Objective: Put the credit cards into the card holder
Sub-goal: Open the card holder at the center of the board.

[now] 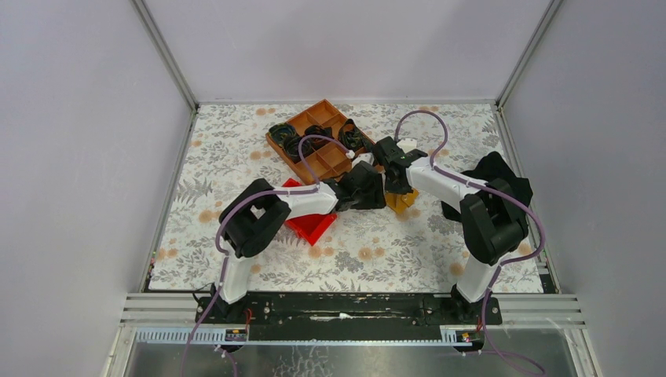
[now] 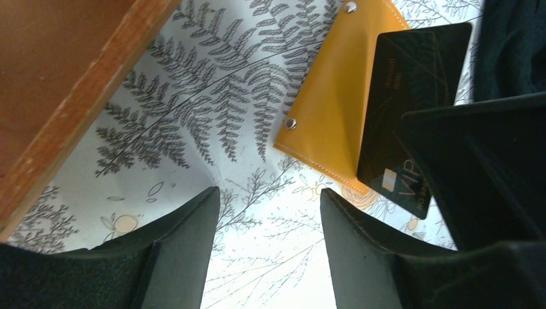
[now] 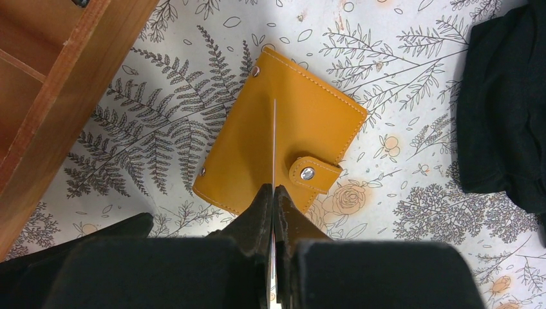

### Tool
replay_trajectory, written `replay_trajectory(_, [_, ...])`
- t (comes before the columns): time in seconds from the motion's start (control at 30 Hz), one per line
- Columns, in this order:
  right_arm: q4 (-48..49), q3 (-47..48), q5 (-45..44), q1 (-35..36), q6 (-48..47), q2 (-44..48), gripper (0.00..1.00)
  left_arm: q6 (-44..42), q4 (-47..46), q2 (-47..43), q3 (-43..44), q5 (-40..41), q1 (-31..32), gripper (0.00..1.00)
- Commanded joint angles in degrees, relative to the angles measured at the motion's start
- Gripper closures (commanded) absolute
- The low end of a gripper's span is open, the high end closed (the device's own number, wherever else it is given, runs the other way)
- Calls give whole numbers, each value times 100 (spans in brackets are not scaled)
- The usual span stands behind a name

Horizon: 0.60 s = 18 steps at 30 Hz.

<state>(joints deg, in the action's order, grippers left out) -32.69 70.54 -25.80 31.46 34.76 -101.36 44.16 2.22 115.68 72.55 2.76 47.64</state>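
Holder (image 3: pixel 315 122): where have you got it?

Flat on the table (image 2: pixel 193 116), tan face up, right below my right gripper (image 3: pixel 275 190). Its strap (image 3: pixel 322 170) with the snap lies just right of those fingertips. From my left gripper (image 2: pixel 269 193) it sits ahead and to the right, apart from both fingers. It is folded shut.

And the jaws?

The right ones are pinched tight on a card (image 2: pixel 412 96), a dark one with a chip and pale "VIP" lettering. It stands on edge out past the tips, over the middle of the holder. On my right wrist view I see it only as a thin pale line. Whether its far edge touches the holder, I cannot tell. The left jaws stand apart with nothing but printed table between them.

How close are the two grippers?

Close. The right one fills the space just right of my left jaws, with the card ahead of it.

Anything else around?

The wooden tray (image 2: pixel 71 103) is ahead and left of both pairs of jaws, its rim near the holder but apart from it. A black cloth (image 3: pixel 502 96) lies off to the right of the right jaws. The red bin (image 1: pixel 310 226) is behind the left jaws, under that arm.
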Motion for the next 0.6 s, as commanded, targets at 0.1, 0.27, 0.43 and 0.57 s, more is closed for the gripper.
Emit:
replay_trajectory(0.1, [-68,-43,-81,53,9,72,100,177,-186,352,427,-216,44,34])
replay_trajectory(0.27, [-130,-102,-118,54,35,162,100,215,-125,500,527,-182,44,34])
replay_trajectory(0.43, [-208,-122,-269,53,40,267,100,189,149,719,621,-85,44,34])
replay_trajectory(0.57, [-284,-137,-384,55,31,402,100,193,288,843,606,-20,46,34])
